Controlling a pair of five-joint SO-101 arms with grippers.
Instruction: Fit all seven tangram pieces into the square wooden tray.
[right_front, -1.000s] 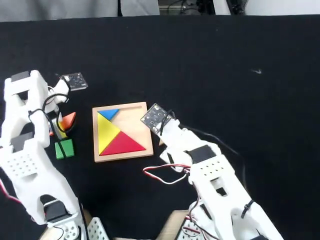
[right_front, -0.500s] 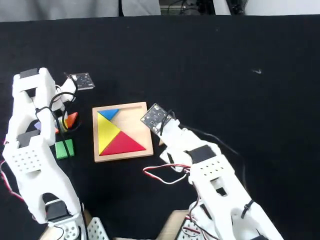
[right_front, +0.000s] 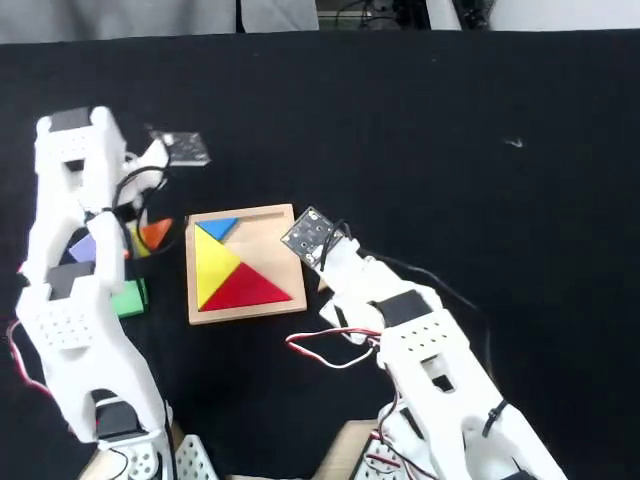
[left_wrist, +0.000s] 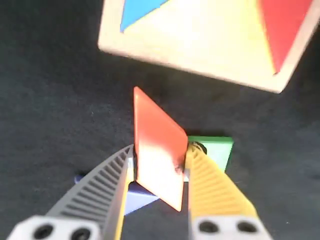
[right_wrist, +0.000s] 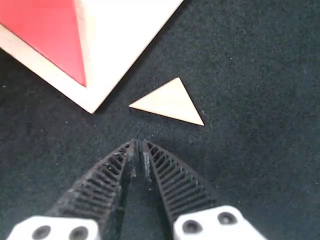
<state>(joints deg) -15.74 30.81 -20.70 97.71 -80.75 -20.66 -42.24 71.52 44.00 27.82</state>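
With left gripper (left_wrist: 160, 150) clamped across the orange piece (left_wrist: 156, 127), held it flat just left of the wooden tray (right_front: 272, 240). Noted blue triangle (right_front: 220, 227), yellow triangle (right_front: 215, 270) and red triangle (right_front: 250, 288) already seated, with bare wood at far right. Judged it best to clear the left rim, keep flat over that gap, release low. Found right gripper (right_wrist: 137, 146) pinched together, empty, near the pale triangle (right_wrist: 170, 102).

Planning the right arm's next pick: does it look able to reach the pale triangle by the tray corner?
Probably yes: the pale triangle lies on cloth ahead of the right arm's shut jaws, nothing between; they must open first.
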